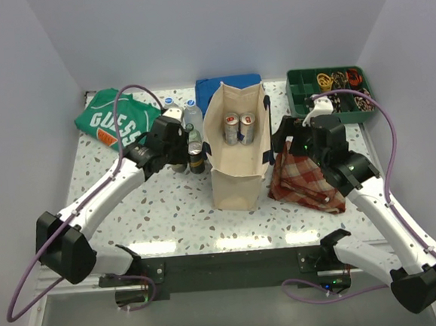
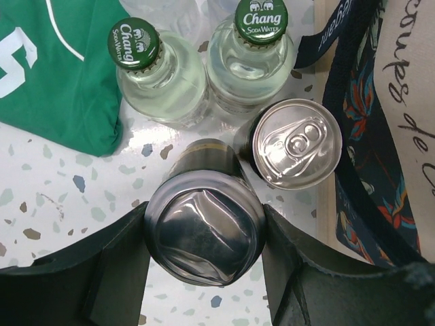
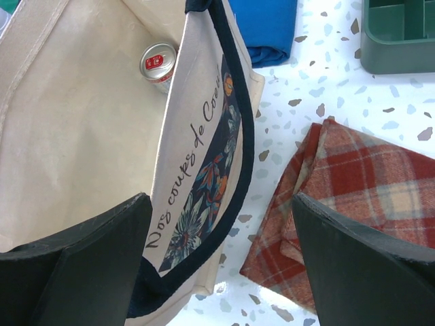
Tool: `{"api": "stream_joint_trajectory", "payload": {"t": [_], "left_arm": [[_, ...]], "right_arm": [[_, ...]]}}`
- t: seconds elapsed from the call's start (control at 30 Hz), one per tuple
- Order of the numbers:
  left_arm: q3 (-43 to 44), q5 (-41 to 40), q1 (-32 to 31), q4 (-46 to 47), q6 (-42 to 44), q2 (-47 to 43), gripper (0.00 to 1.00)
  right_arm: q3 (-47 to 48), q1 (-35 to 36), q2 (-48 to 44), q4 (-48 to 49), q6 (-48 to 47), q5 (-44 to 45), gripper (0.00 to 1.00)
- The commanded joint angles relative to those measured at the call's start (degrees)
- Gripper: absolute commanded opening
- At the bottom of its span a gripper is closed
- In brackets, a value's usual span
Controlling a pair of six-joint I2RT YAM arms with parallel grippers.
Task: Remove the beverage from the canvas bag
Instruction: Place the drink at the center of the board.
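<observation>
Evidently our left gripper (image 2: 204,246) clamps a dark can (image 2: 202,216) beside the canvas bag (image 1: 235,184), among bottles (image 2: 160,71) on the desk (image 1: 169,212). Our right gripper (image 3: 217,234), spread apart, hovers to the right of the bag. Two silver cans with red tabs (image 1: 239,128) sit inside.

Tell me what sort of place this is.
Probably a robot test booth: plain white walls box in a speckled table, the left arm and right arm are bolted at its near edge, and props such as the canvas bag and a green sorting tray are staged.

canvas bag (image 1: 238,178): cream, upright, open | red-silver cans (image 1: 232,129): two, upright inside | dark can (image 2: 204,227): outside, left
</observation>
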Motion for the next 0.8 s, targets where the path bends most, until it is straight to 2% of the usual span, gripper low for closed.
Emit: {"api": "stream_joint_trajectory", "payload": {"t": [0.0, 0.77], "left_arm": [[0.88, 1.76, 2.19, 7.19, -0.53, 0.77, 0.0], [0.45, 3.08, 3.25, 8.34, -0.53, 5.08, 0.0]], "right_arm": [[0.53, -0.08, -0.54, -0.13, -0.72, 1.77, 0.89], [0.45, -0.17, -0.36, -0.13, -0.98, 1.86, 0.89]]}}
